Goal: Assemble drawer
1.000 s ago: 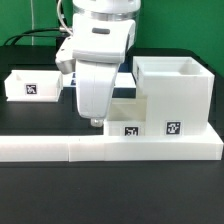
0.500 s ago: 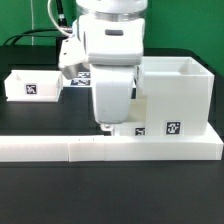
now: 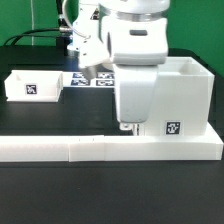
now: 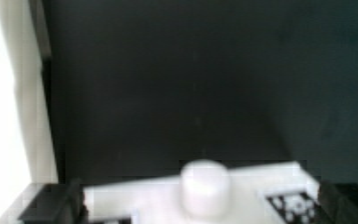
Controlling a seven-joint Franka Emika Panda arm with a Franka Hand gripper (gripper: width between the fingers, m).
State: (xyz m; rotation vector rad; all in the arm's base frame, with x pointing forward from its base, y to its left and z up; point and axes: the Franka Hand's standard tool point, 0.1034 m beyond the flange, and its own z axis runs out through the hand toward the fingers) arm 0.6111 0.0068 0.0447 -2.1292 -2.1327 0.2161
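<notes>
The tall white drawer housing [image 3: 185, 92] stands at the exterior view's right, with a tag low on its front. One small white tray [image 3: 30, 85] with a tag sits at the left. My gripper [image 3: 127, 127] hangs right next to the housing's left side, in front of the second small tray, and hides it there. In the blurred wrist view that tray [image 4: 140, 195] and its round knob [image 4: 202, 185] lie between my dark fingers [image 4: 51, 203]. My gripper [image 4: 197, 208] is open, with a gap on each side of the knob.
The long low white L-shaped bar [image 3: 90, 148] runs along the front of the black table. The marker board [image 3: 92, 79] lies behind my arm. A white strip [image 4: 7, 90] shows at one edge of the wrist view.
My arm has moved toward the exterior view's right, pushing the second tray into the housing. The left tray and housing have not moved.
</notes>
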